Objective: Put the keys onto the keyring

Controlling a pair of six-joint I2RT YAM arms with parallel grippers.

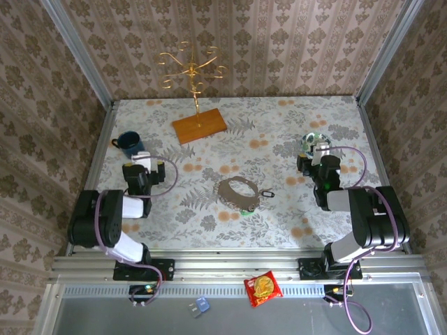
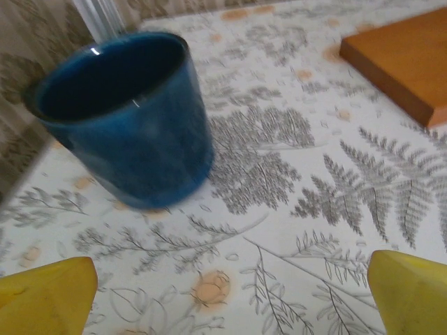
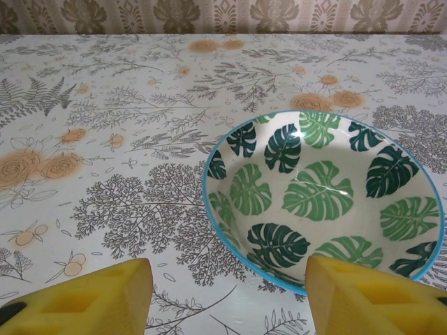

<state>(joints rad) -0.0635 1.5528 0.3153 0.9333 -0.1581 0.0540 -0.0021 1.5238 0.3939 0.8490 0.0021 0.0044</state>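
Observation:
The keyring [image 1: 236, 192], a broad grey-brown loop, lies flat at the middle of the table. A dark clip [image 1: 266, 193] lies just to its right, and a small green key [image 1: 246, 210] rests at its near edge. My left gripper [image 1: 142, 159] [image 2: 230, 296] is far left of the loop. It stands open over bare cloth, just short of a blue mug [image 2: 126, 115]. My right gripper [image 1: 321, 149] [image 3: 230, 296] is far right and also stands open. Its right finger [image 3: 370, 296] reaches over the near rim of a leaf-patterned bowl [image 3: 328, 195], and nothing is held.
A gold branching stand [image 1: 192, 66] rises from a wooden base [image 1: 200, 125] [image 2: 405, 63] at the back centre. The blue mug [image 1: 127, 142] sits at the left edge and the bowl [image 1: 313, 142] at the right. A red snack packet [image 1: 262, 287] lies on the front ledge.

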